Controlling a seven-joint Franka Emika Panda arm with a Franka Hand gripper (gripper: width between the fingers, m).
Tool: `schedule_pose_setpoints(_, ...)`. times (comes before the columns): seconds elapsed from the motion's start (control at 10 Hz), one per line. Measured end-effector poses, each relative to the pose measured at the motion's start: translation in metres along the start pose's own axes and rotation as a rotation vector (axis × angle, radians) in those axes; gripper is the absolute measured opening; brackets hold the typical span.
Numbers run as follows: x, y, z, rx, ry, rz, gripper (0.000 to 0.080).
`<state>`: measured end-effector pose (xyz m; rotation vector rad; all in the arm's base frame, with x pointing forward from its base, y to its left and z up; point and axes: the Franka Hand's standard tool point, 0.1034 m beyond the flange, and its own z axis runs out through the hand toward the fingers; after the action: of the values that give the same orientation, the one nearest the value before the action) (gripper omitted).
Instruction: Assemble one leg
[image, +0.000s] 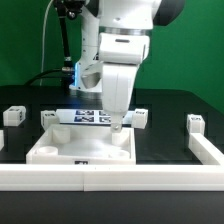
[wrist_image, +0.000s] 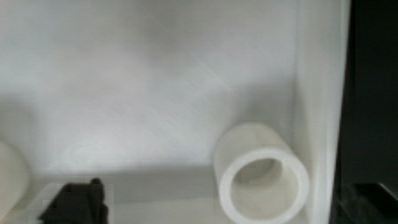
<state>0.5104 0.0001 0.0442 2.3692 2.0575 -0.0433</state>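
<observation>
The hand (image: 118, 123) is hovering, spread and empty, over a round recess (wrist_image: 267, 178) in the white panel (image: 60, 150). It should probably be squaring on the nearby leg (image: 140, 117) before pinching.

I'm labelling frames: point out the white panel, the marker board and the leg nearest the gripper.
white panel (image: 72, 149): exterior view, its flat top face.
marker board (image: 89, 116): exterior view, its middle tags.
leg (image: 141, 118): exterior view, its tagged front side.
</observation>
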Motion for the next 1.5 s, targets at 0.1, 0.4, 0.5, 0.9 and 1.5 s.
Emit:
schedule_pose_setpoints(0.1, -0.007, -0.007, 0.006, -0.016, 0.008, -0.012, 0.0650)
schedule_pose_setpoints(0.4, -0.020, -0.019, 0.016, -0.010, 0.010, 0.010, 0.0650)
schedule_pose_setpoints(0.5, -0.026, -0.021, 0.022, 0.001, 0.010, 0.020, 0.0650)
schedule_pose_setpoints(0.9, -0.029, -0.031, 0.038, 0.032, 0.010, 0.028, 0.0650)
schedule_pose_setpoints(1.5, -0.029, -0.031, 0.038, 0.033, 0.010, 0.028, 0.0130)
